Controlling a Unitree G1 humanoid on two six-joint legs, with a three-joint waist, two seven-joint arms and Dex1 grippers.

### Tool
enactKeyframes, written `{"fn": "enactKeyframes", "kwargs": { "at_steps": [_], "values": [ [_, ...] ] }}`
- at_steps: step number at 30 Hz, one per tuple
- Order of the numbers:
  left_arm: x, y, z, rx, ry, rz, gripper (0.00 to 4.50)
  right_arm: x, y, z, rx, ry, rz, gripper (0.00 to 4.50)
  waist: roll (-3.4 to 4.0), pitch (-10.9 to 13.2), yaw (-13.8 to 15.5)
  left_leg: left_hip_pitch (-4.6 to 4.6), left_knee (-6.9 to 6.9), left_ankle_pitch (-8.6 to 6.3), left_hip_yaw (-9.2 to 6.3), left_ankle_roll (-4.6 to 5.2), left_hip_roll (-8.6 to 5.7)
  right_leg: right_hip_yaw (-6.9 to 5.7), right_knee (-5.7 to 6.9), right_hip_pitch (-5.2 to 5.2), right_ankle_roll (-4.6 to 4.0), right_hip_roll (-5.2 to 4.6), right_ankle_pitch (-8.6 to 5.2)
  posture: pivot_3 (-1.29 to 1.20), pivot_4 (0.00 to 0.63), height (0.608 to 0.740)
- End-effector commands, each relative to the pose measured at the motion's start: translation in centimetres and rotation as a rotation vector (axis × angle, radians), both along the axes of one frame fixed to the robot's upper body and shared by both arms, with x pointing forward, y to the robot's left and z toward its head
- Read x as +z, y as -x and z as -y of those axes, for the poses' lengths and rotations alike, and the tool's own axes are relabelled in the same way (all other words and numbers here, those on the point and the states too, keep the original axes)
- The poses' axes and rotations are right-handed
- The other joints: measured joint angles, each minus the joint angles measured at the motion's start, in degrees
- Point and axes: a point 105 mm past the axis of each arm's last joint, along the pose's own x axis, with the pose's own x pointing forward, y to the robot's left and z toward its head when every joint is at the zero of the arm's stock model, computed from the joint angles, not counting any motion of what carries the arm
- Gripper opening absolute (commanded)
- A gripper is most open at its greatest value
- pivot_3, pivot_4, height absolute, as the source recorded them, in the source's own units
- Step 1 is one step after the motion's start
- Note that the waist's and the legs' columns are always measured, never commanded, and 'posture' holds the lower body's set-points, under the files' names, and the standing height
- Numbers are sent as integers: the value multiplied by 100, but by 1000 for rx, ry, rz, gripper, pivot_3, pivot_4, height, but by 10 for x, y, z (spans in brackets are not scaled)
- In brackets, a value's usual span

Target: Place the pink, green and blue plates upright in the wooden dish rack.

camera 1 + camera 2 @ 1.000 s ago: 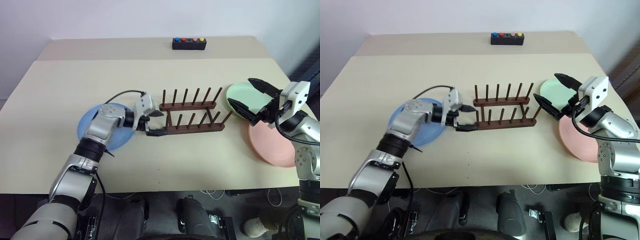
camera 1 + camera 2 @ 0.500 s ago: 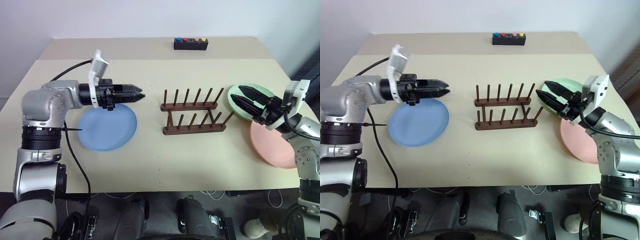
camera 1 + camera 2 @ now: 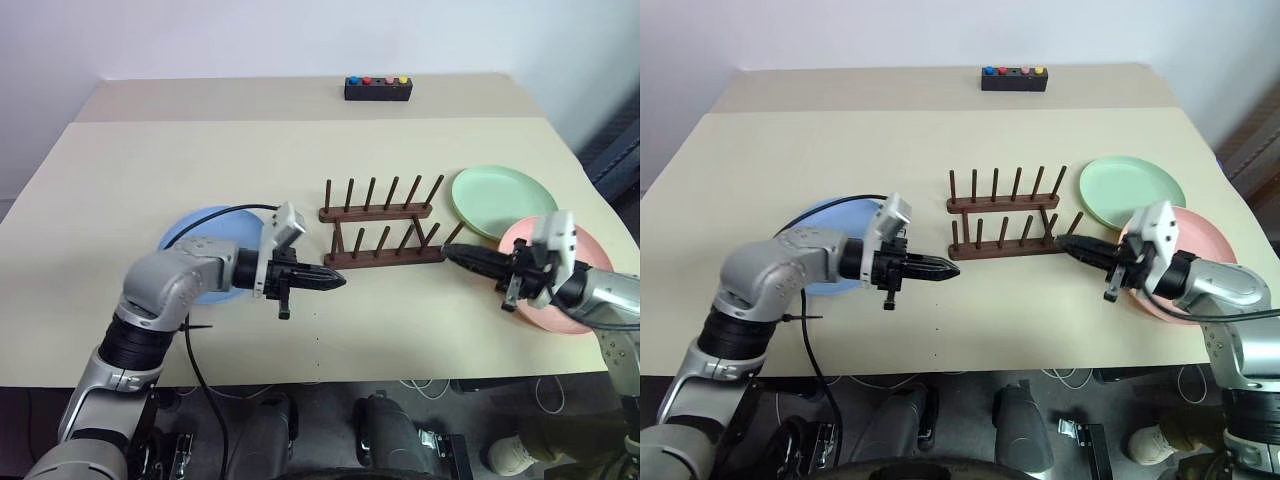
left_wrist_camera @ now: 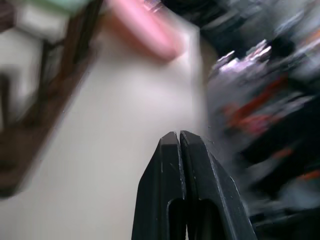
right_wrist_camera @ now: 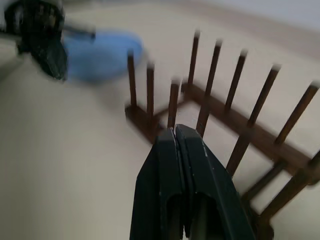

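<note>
Wooden dish rack (image 3: 385, 224): mid-table, toward the right edge, every slot empty.
Blue plate (image 3: 196, 252): flat, left of rack.
Green plate (image 3: 497, 200): flat, right edge.
Pink plate (image 3: 575, 290): flat, near-right corner.
Left gripper (image 3: 335, 281): pressed together, empty.
Right gripper (image 3: 452, 253): pressed together, empty.
Progress: none racked; all three remain.

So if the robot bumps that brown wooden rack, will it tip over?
Probably not easily: the wooden dish rack sits low on two long base rails, so it would likely slide across the smooth table. It looks small and light, and its thin pegs might be fragile.
</note>
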Motion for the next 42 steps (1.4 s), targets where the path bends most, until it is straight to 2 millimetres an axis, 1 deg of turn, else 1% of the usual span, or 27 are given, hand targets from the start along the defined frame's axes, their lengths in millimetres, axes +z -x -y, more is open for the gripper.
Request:
{"fn": "enactKeyframes", "kwargs": {
  "at_steps": [1,3,5,9,14,17,19,23,26,29,35,39,42],
  "values": [
    [-14,-8,4,39,-127,117,38,-16,-5,2,-26,109,26,6,0,0,8,0,0,0,0,0,-1,0,0,0,0,0,0,0,150,740],
    [-21,-14,4,67,-179,170,38,-24,-8,6,-50,138,19,6,0,0,11,-1,0,0,0,0,-1,0,-2,0,0,-1,0,0,150,740],
    [-26,-23,6,115,-205,194,38,-29,-11,6,-62,168,46,6,0,0,14,-2,0,0,0,0,-1,-1,-2,-1,0,0,0,0,150,740],
    [-33,-29,14,150,-230,214,38,-38,-16,7,-68,220,63,6,0,0,10,-2,0,0,0,0,-1,-1,-2,-1,0,0,0,0,150,740],
    [-38,-31,20,145,-252,262,38,-47,-20,11,-77,278,73,6,0,0,0,-1,0,0,0,0,-2,-1,-1,-2,0,0,0,0,150,740],
    [-39,-39,21,179,-261,277,38,-51,-30,12,-116,309,103,6,0,0,-1,0,0,0,0,-1,-2,-1,-1,0,1,0,0,0,150,740],
    [-39,-44,21,193,-275,303,38,-53,-37,12,-147,319,125,6,0,0,5,0,1,1,0,-1,-3,-1,-1,1,1,0,0,0,150,740],
    [-39,-49,20,210,-278,316,38,-56,-47,12,-189,315,124,6,0,0,3,0,1,1,0,-1,-3,-1,-1,0,1,0,0,0,150,740],
    [-40,-53,18,227,-288,326,38,-58,-50,9,-185,333,136,6,0,0,5,0,1,1,0,-2,-3,-1,-1,1,1,0,0,0,150,740],
    [-40,-61,16,244,-311,366,38,-57,-53,8,-186,328,147,6,0,0,4,0,1,1,0,-2,-3,-2,0,1,1,0,0,0,150,740],
    [-32,-78,20,274,-323,434,38,-57,-59,10,-190,364,166,6,0,0,2,1,2,1,0,-2,-5,-2,0,1,2,1,1,0,150,740],
    [-30,-81,22,274,-306,429,38,-54,-64,11,-204,369,187,6,0,0,-3,0,2,2,1,-2,-5,-2,1,1,2,1,1,0,150,740],
    [-33,-80,22,263,-312,429,38,-52,-69,13,-219,380,205,6,0,0,-3,1,3,2,1,-3,-5,-2,1,1,3,1,1,0,150,740]
  ]
}}
